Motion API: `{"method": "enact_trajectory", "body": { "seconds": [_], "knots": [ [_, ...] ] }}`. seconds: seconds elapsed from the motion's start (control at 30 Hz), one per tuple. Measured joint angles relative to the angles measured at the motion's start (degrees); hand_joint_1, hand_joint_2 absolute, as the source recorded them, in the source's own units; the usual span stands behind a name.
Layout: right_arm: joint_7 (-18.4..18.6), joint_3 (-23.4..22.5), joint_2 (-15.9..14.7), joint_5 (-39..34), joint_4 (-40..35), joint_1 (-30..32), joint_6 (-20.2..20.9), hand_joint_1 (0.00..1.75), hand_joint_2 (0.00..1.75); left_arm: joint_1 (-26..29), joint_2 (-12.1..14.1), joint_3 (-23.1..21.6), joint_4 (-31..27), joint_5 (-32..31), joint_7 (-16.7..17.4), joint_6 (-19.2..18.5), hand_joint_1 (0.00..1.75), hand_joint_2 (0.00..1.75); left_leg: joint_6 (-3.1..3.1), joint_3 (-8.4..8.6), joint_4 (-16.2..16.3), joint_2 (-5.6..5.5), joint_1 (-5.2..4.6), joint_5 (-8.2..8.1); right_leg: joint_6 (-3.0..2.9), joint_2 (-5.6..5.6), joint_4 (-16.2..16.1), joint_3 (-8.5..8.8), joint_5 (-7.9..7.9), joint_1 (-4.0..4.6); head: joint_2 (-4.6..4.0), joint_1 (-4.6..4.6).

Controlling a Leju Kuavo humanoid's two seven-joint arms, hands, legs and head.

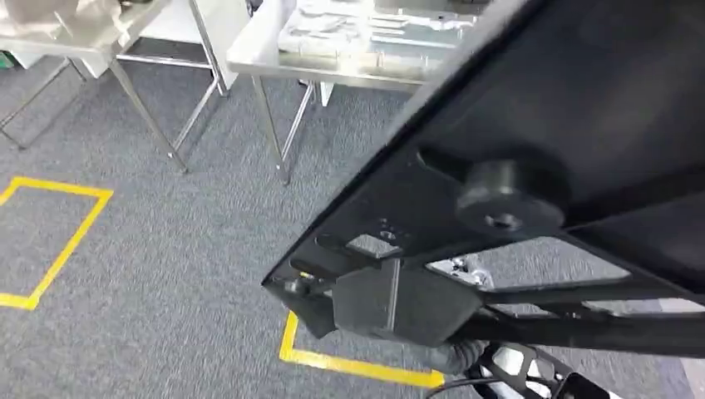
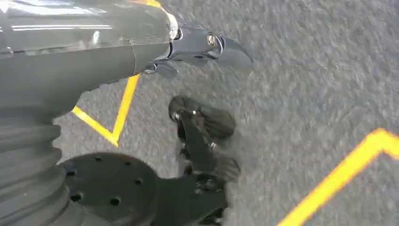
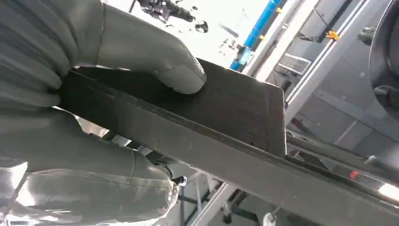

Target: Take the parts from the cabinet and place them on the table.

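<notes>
**Black part held up in my right hand, tables ahead**

The black part [image 1: 532, 166] takes up the right half of my head view, tilted, with a round boss on its underside and a flat bracket plate below it. It is up in the air, held in front of the camera and well short of the tables. From the right wrist view I get what the head view hides: my right hand [image 3: 94, 94] clamps the part's flat edge [image 3: 226, 122], the thick grey thumb pressed on one face and the fingers [image 3: 70, 150] wrapped against the other, so the slab is pinched between them.

The left wrist view looks down at the grey carpet [image 2: 306, 70], with yellow tape lines crossing it. My left hand [image 2: 202, 47] hangs there with nothing in it; I see dark fingertips reaching out past the grey cover, but I cannot tell how far they are spread or curled.

Further out in the head view, a steel tabletop [image 1: 274, 50] stands ahead, carrying a pile of pale, shiny items I cannot make out through the blur. A second steel table [image 1: 83, 41] stands to its left. Yellow tape [image 1: 58, 241] marks squares on the carpet between me and them.
</notes>
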Motion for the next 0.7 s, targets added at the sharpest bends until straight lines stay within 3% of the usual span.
{"method": "enact_trajectory", "body": {
  "seconds": [0.07, 0.1, 0.13, 0.17, 0.23, 0.27, 0.4, 0.43, 0.47, 0.53, 0.57, 0.6, 0.63, 0.7],
  "knots": [
    [0.0, 0.0, 0.0, 0.0, 0.0, 0.2, 0.1, 1.71, 1.75, 0.3, 0.0, 0.0, 0.0, 0.0, 0.0, 0.1, 0.00, 1.75, -0.63, -4.53, 4.8, 0.01, 0.09, -3.27, 0.01, 0.20, 0.0, 1.28, -1.06, -0.01, 0.00, 0.00],
    [0.0, 0.0, 0.0, 0.0, 0.0, 0.3, 0.2, 1.71, 1.75, 0.4, 0.0, 0.0, 0.0, 0.0, 0.0, 0.2, 0.00, 1.75, -0.63, -5.28, 4.0, 0.01, 0.11, -3.18, 0.11, 0.34, 0.0, 2.07, -1.64, -0.04, 0.00, 0.00],
    [0.0, 0.0, 0.0, 0.0, 0.0, 0.4, 0.4, 1.71, 1.75, 0.4, 0.1, 0.0, 0.0, 0.0, 0.0, 0.2, 0.00, 1.75, -0.74, -5.08, 1.1, 0.01, 0.12, -1.74, 0.22, 0.43, 0.0, 3.09, -2.37, -0.08, 0.00, 0.00],
    [0.0, 0.0, 0.0, 0.1, 0.0, 0.4, 0.5, 1.71, 1.75, 0.4, 0.1, 0.0, 0.0, 0.0, 0.0, 0.2, 0.00, 1.75, -0.55, -4.24, -3.2, 0.01, 0.12, 1.35, 0.37, 0.45, 0.0, 4.21, -3.14, -0.08, 0.00, 0.00],
    [0.0, 0.0, 0.3, 0.2, 0.0, 0.3, 0.8, 1.71, 1.75, 0.7, 0.3, 0.0, 0.0, 0.0, 0.0, 0.3, 0.00, 1.75, 0.55, -3.55, -11.3, 0.05, 0.02, 11.66, 0.74, 0.40, 0.0, 5.51, -4.58, -0.02, 0.00, 0.02],
    [0.1, 0.0, 0.4, 0.5, 0.0, 0.5, 0.7, 1.71, 1.75, 0.6, 0.3, 0.0, 0.0, 0.0, 0.0, 0.3, 0.00, 1.75, 0.98, -3.65, -11.2, 0.15, -0.43, 9.53, 1.15, 0.69, 0.1, 5.80, -5.00, 0.17, 0.00, 0.00],
    [0.1, 0.1, 1.1, 1.6, -0.6, 0.4, -0.4, 1.71, 1.75, 0.5, 0.3, 0.0, 0.0, 0.0, 0.1, 0.3, 0.00, 1.75, 2.57, -1.51, -12.1, -0.26, 0.02, 9.48, 2.51, 0.52, 1.1, 6.73, -5.54, 0.17, 0.00, 0.02],
    [0.1, 0.2, 1.1, 1.7, -0.7, 0.4, -0.6, 1.71, 1.75, 0.4, 0.3, 0.0, 0.0, 0.0, 0.0, 0.3, 0.00, 1.75, 2.88, -0.94, -12.2, -0.24, -0.01, 9.21, 2.65, 0.41, 3.9, 5.51, -5.50, 0.05, 0.00, 0.02],
    [0.0, 0.2, 1.1, 1.7, -0.7, 0.4, -0.7, 1.71, 1.75, 0.4, 0.3, 0.0, 0.0, 0.0, 0.0, 0.3, 0.00, 1.75, 3.16, -0.58, -12.3, -0.25, 0.02, 8.88, 2.87, 0.31, 8.1, 2.83, -6.38, -0.06, 0.00, 0.02],
    [-0.1, 0.2, 1.1, 1.8, -0.7, 0.7, -1.2, 1.71, 1.75, 0.3, 0.3, 0.0, 0.0, 0.0, -0.1, 0.6, 0.00, 1.75, 3.19, 0.11, -12.4, -0.32, 0.02, 8.02, 3.44, 0.27, 16.2, -3.24, -10.56, -0.36, 0.00, 0.02],
    [-0.1, 0.2, 1.1, 1.8, -0.7, 0.8, -1.3, 1.71, 1.75, 0.3, 0.3, 0.0, 0.0, 0.1, -0.1, 0.8, 0.00, 1.75, 3.15, 0.65, -12.4, -0.35, 0.02, 7.55, 3.59, 0.23, 18.2, -5.39, -11.84, -0.44, 0.00, 0.02],
    [-0.2, 0.2, 1.1, 1.8, -0.7, 0.9, -1.4, 1.71, 1.75, 0.4, 0.3, 0.0, 0.0, 0.1, -0.1, 0.9, 0.00, 1.75, 3.09, 1.30, -12.4, -0.37, 0.02, 7.05, 3.60, 0.20, 17.8, -6.34, -11.43, -0.50, 0.00, 0.02],
    [-0.2, 0.2, 1.1, 1.8, -0.7, 0.9, -1.4, 1.71, 1.75, 0.4, 0.3, 0.0, 0.0, 0.1, -0.1, 0.9, 0.00, 1.75, 3.01, 2.07, -12.4, -0.41, 0.02, 6.54, 3.59, 0.19, 15.5, -6.17, -9.48, -0.57, 0.00, 0.02],
    [-0.2, 0.2, 1.1, 1.7, -0.6, 0.9, -1.6, 1.71, 1.75, 0.3, 0.2, 0.0, 0.0, 0.2, -0.2, 0.9, 0.00, 1.75, 2.72, 3.82, -12.4, -0.34, 0.02, 5.37, 3.00, -0.12, 6.1, -3.50, -1.92, -0.54, -0.02, 0.02]
  ]
}}
